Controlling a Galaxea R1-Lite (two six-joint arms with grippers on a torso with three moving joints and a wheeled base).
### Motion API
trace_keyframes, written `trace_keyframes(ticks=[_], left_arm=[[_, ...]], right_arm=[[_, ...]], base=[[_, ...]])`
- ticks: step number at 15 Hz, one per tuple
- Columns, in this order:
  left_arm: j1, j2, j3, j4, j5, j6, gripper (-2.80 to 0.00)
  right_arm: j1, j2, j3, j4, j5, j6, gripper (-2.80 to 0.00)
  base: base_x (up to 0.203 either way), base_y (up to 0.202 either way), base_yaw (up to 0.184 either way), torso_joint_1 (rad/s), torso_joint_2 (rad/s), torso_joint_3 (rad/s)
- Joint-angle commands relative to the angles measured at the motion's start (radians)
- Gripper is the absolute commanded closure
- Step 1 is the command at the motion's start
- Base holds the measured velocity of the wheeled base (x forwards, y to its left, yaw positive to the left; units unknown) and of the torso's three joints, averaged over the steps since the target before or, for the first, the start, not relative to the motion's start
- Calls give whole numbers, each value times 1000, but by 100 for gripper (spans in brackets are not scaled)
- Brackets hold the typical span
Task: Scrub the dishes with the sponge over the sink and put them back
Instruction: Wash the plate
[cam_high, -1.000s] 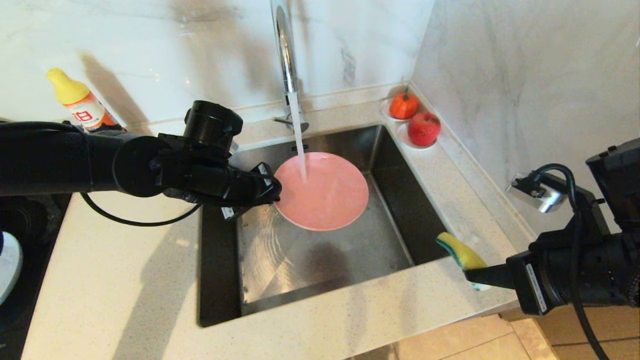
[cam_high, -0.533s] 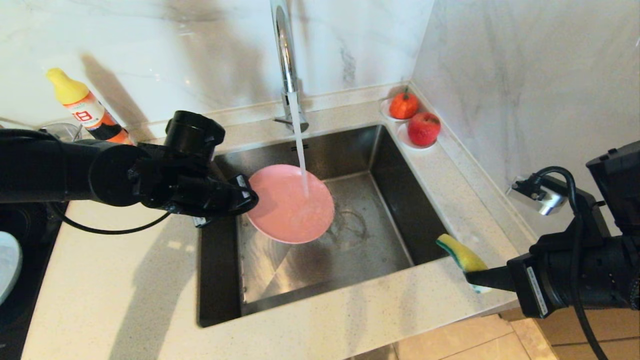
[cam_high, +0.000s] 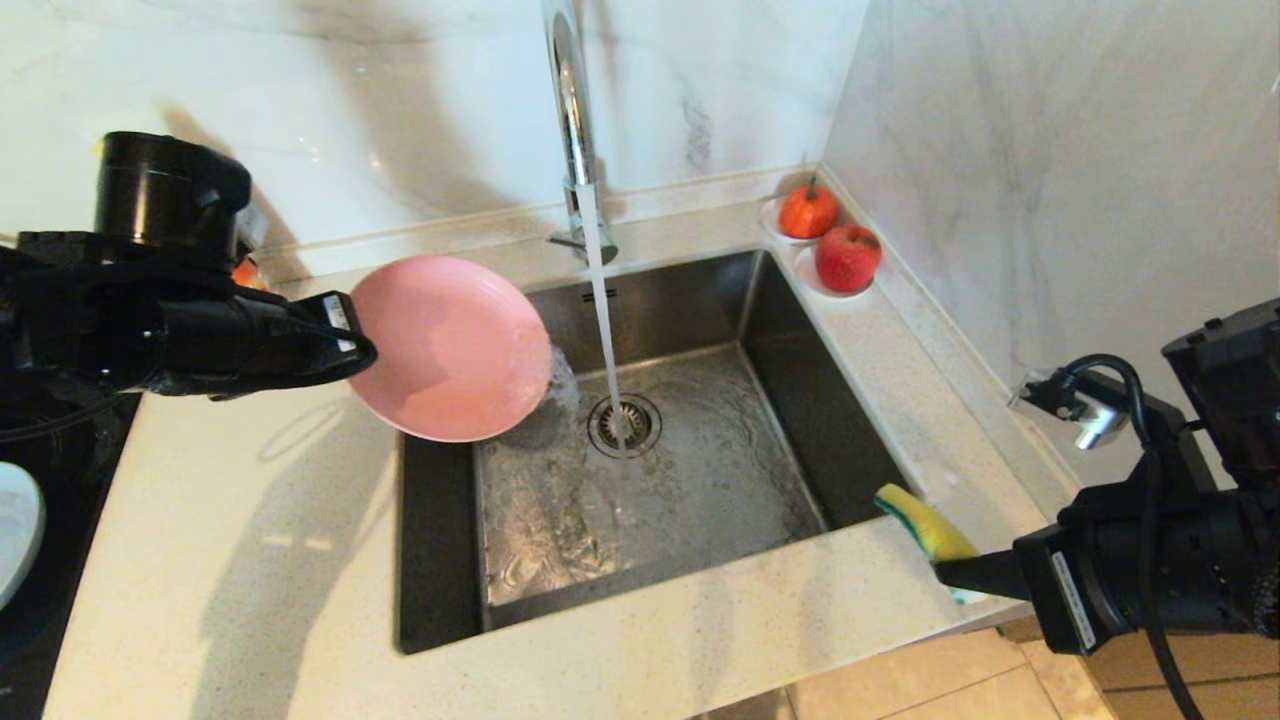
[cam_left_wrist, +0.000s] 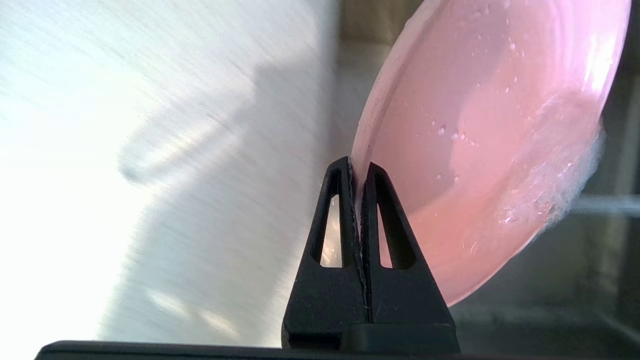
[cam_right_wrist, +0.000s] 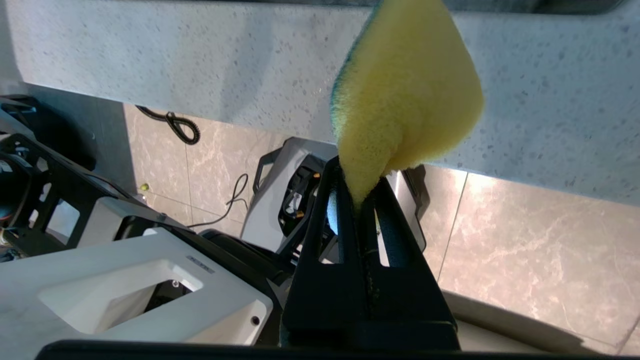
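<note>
- The pink plate (cam_high: 447, 347) is gripped by its rim in the left pincer (cam_high: 352, 345), whose fingers are pressed together on the thin edge, as is plain in the left wrist view (cam_left_wrist: 358, 172).
- The plate is held in the air over the left edge of the sink (cam_high: 860, 440), partly above the bench (cam_high: 250, 560) and partly above the basin.
- It is tilted steeply, with its hollow face turned toward the camera and the right; its lower rim points down into the sink.
- Drops and a film of water are seen on the plate's face in the left wrist view (cam_left_wrist: 490, 140), and water is shed from its lower right edge.
- A stream of water falls from the faucet (cam_high: 570, 110) onto the drain strainer (cam_high: 624, 424), just to the right of the plate and apart from it.
- The sponge (cam_high: 925, 525) is clamped at one end in the right pincer (cam_high: 950, 572), near the front right corner of the sink, over the bench edge.
- Its long axis points up and left toward the basin; the yellow side is shown, and only a thin green edge can be made out (cam_right_wrist: 405, 95).
- An orange (cam_high: 807, 210) and an apple (cam_high: 847, 257) are set at the bench's far right corner.
- A pale plate (cam_high: 15, 530) at the left edge is cut off, so its shape cannot be made out fully.
- A bottle behind the left arm is almost wholly hidden.
</note>
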Motion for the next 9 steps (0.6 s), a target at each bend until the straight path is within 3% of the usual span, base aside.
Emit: trace_keyframes(ticks=[1,5,7,9], left_arm=[[46,-96,122,-185,12,101,0],[62,-171,342,-644,25,331,0],[63,-180,413,-856,23,391,0],[64,-189,442,-950,18,408,0]], right_arm=[[0,4,21,-1,2,0,0],[2,4,21,-1,2,0,0],[1,4,21,0,1,0,0],[0,2,19,-1,1,0,0]], base=[[0,0,0,0,0,0],[0,0,0,0,0,0],[0,0,0,0,0,0],[0,0,0,0,0,0]])
